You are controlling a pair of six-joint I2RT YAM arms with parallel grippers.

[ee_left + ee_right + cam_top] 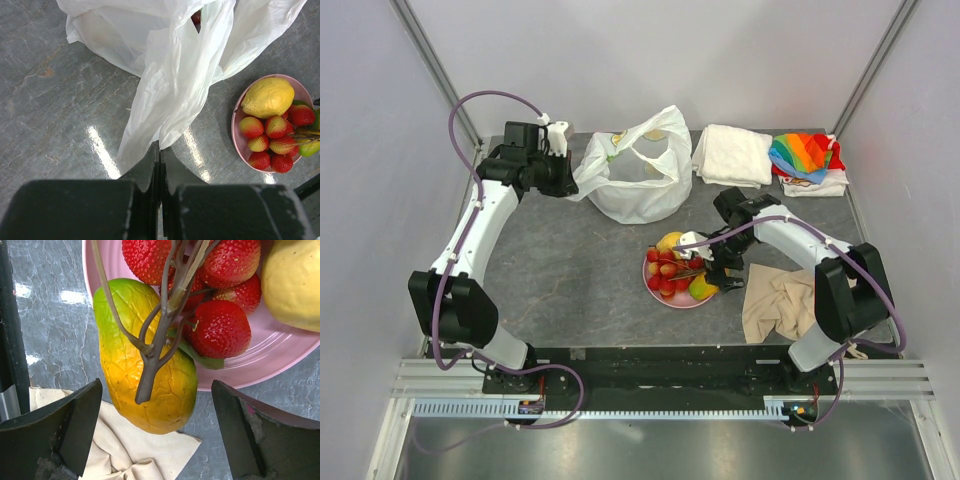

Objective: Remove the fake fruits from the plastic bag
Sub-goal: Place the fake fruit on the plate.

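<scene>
Could nudge the overhanging mango (120, 365) off the plate (280, 360) rim on retreat, right gripper (155, 425) spread wide, left gripper (160, 150) pinching the plastic bag (170, 85).

Thin translucent white plastic bag (170, 65), cut off by the left wrist view's top edge, its folds hiding all but a sliver of dark red fruit (196, 17).

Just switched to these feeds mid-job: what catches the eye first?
The pink plate at centre right, piled with a lemon, a red berry cluster and a mango lying across its rim, with the right gripper open just above the mango. Behind it sits the crumpled white plastic bag, its handle pinched in the shut left gripper.
</scene>
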